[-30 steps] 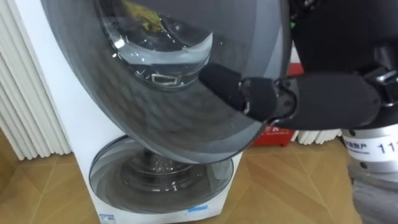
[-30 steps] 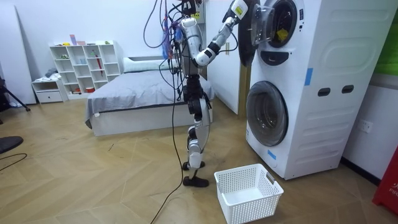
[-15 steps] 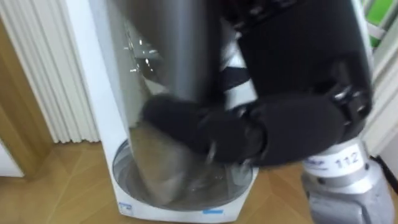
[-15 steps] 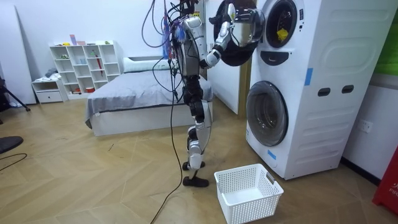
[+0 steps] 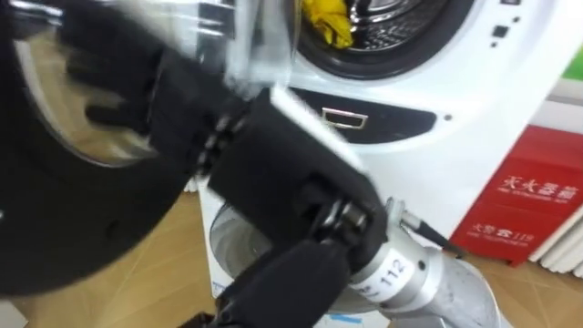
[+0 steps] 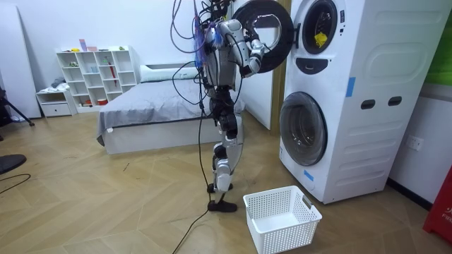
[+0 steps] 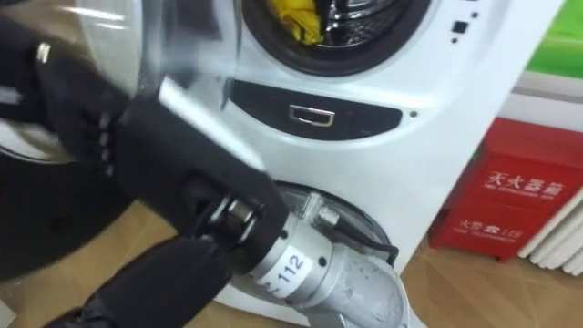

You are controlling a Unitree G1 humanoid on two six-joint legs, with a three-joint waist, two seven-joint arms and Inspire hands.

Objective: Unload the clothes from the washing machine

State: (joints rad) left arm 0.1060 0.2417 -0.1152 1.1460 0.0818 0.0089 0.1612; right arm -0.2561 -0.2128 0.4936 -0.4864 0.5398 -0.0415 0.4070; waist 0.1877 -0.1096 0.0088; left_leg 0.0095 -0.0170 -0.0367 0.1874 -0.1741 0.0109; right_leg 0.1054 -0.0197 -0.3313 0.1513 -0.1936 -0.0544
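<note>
Herringbone wood floor point(image 6: 99, 204), white walls point(image 6: 85, 25). Grey bed point(image 6: 152, 106) at back; white cubby shelf point(image 6: 95, 72) beside it on the room view's left.

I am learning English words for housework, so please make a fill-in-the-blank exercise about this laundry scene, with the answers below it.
The crumpled yellow cloth lies in the drum of the ___ of the two stacked white washing machines.
That machine's round glass door with the dark rim stands ___.
The white plastic lattice basket stands on the wooden ___ in front of the lower machine.
Missing words: upper; open; floor.
</note>
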